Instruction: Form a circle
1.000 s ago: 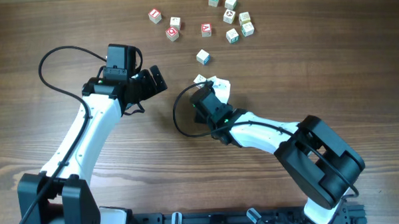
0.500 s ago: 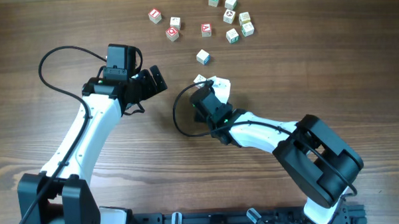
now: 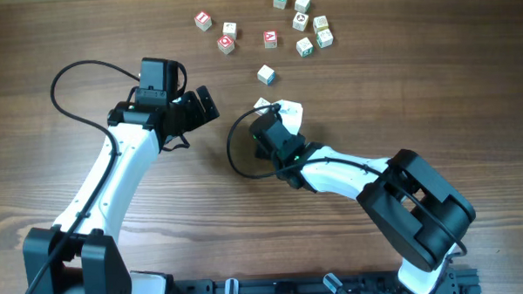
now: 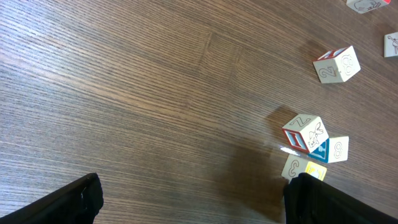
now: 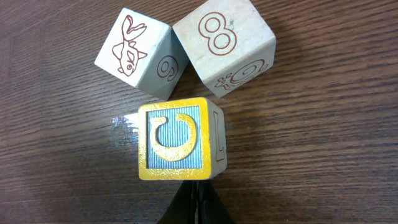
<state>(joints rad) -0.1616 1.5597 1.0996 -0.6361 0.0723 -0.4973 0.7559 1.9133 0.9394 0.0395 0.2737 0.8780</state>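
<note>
Yellow-framed C cube (image 5: 180,146) sits just past my right gripper (image 5: 198,200), whose tips are clenched on nothing. The fish cube (image 5: 134,53) and 8 cube (image 5: 224,43) lie just beyond. Left gripper (image 3: 199,107) hangs released, farther left. No circle yet; other cubes (image 3: 302,23) are scattered far.

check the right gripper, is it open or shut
Shut: the right gripper shows its fingers meeting in one point, nothing between them, right by the yellow block.
</note>
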